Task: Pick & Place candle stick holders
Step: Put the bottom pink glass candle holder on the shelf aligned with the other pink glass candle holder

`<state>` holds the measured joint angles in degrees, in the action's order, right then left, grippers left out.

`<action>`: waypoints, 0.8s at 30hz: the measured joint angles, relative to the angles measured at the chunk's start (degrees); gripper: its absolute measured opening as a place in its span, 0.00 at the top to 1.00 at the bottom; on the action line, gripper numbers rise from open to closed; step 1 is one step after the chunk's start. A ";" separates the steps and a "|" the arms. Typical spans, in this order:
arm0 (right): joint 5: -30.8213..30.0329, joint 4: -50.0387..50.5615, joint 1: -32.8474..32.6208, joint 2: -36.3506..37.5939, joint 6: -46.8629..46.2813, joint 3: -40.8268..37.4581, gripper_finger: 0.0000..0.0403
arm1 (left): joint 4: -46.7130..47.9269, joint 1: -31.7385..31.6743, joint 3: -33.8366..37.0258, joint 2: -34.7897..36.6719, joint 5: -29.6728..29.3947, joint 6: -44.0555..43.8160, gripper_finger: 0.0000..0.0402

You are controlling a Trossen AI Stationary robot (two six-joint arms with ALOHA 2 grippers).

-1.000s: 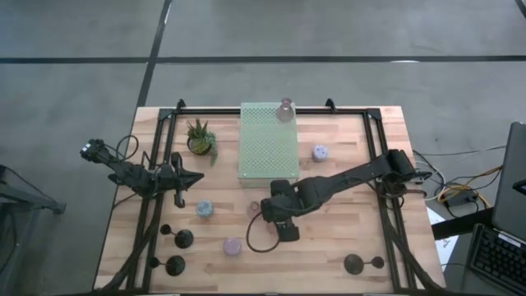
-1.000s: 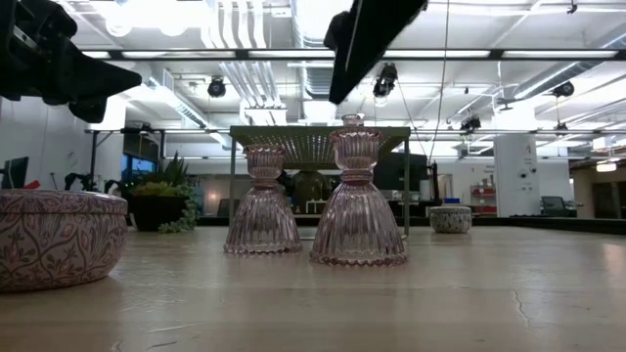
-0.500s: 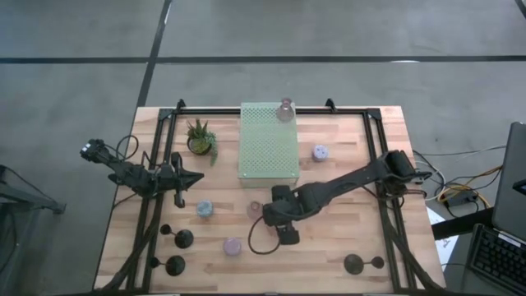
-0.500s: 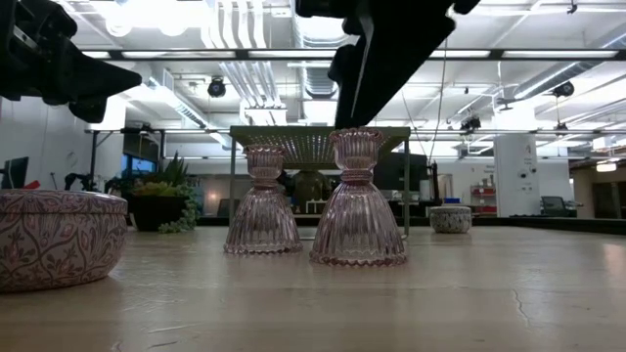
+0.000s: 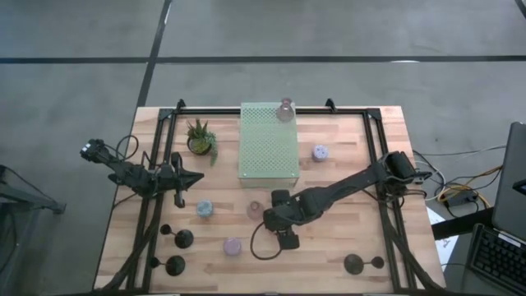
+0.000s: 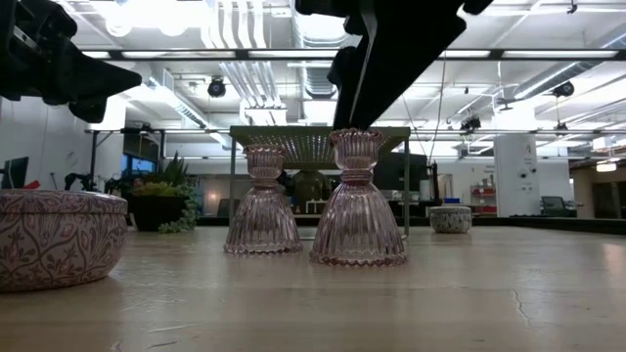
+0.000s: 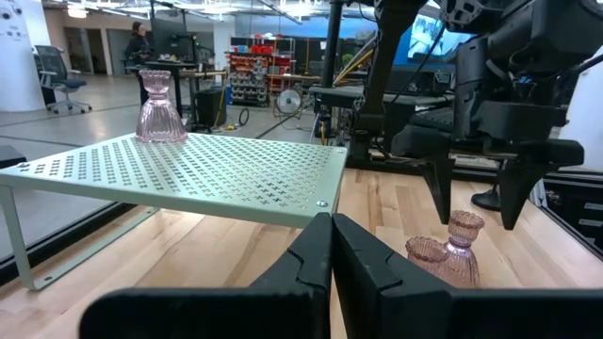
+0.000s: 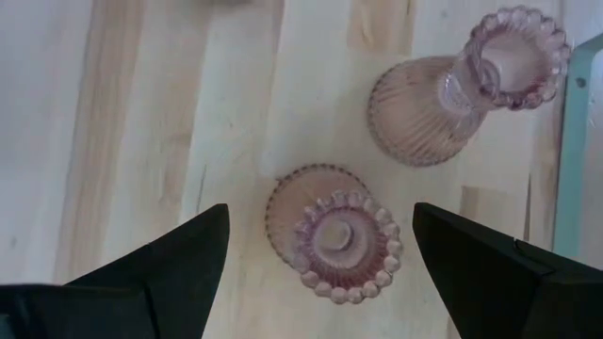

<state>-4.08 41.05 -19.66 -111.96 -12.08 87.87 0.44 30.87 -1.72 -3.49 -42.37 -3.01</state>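
Observation:
Two pink glass candle stick holders stand upright on their bases side by side on the table: one (image 8: 337,235) under my right gripper, the other (image 8: 462,85) beside it toward the green board. My right gripper (image 8: 320,215) hangs open, slanting down, with a finger on either side of the nearer holder's top (image 6: 357,147), not touching it. A third pink holder (image 5: 285,108) stands on the board's far edge. My left gripper (image 5: 194,178) waits shut at the table's left, pointing level.
The pale green perforated board (image 5: 269,141) stands on legs at the far middle, with a potted plant (image 5: 200,138) to its left. Pastel holders (image 5: 204,209) (image 5: 233,245) (image 5: 320,152) and black holders (image 5: 183,238) (image 5: 174,265) (image 5: 353,263) are spread over the near half.
My right gripper has come down and a little toward the table's near edge, staying open, and now hangs just over the nearer pink holder. Nothing on the table has moved.

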 joint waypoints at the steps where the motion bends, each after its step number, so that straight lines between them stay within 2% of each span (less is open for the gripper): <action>1: -0.11 0.03 0.02 0.00 0.00 -0.15 0.19 | -0.01 0.00 0.00 0.00 0.00 0.00 0.97; 24: -0.55 -3.39 0.02 0.00 -1.07 -3.60 0.19 | -0.01 0.01 0.00 0.00 0.01 0.00 0.97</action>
<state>-4.62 37.66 -19.64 -111.96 -13.15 84.27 0.43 30.87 -1.72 -3.49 -42.36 -3.01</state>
